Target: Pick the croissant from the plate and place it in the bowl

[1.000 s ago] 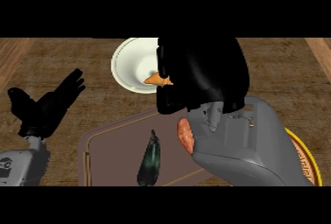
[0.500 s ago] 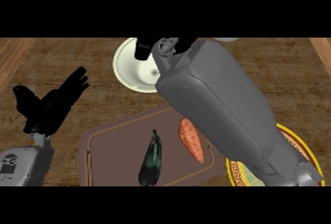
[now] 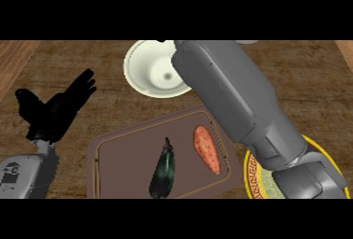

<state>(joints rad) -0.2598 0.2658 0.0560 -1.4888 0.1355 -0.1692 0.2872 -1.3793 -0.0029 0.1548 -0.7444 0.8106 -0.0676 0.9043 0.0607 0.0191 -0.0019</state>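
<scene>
Head view: a wooden counter (image 3: 96, 60) is seen from steeply above. A white bowl (image 3: 146, 74) stands near the top, and no croissant is seen in the part of it that shows. The right forearm (image 3: 234, 102) is stretched from the lower right across the bowl's right side. The right hand is lost beyond the top edge, so whether anything is held cannot be told. A yellow-rimmed plate (image 3: 254, 179) is largely hidden under that arm. The croissant is nowhere seen.

The left hand (image 3: 59, 107) is rested at the left, fingers held straight and holding nothing. A board (image 3: 114, 154) carries an eggplant (image 3: 163, 170) and a sweet potato (image 3: 207, 149).

A croissant is judged light, soft and flaky, and easily crushed. It is best taken across its thick middle.
</scene>
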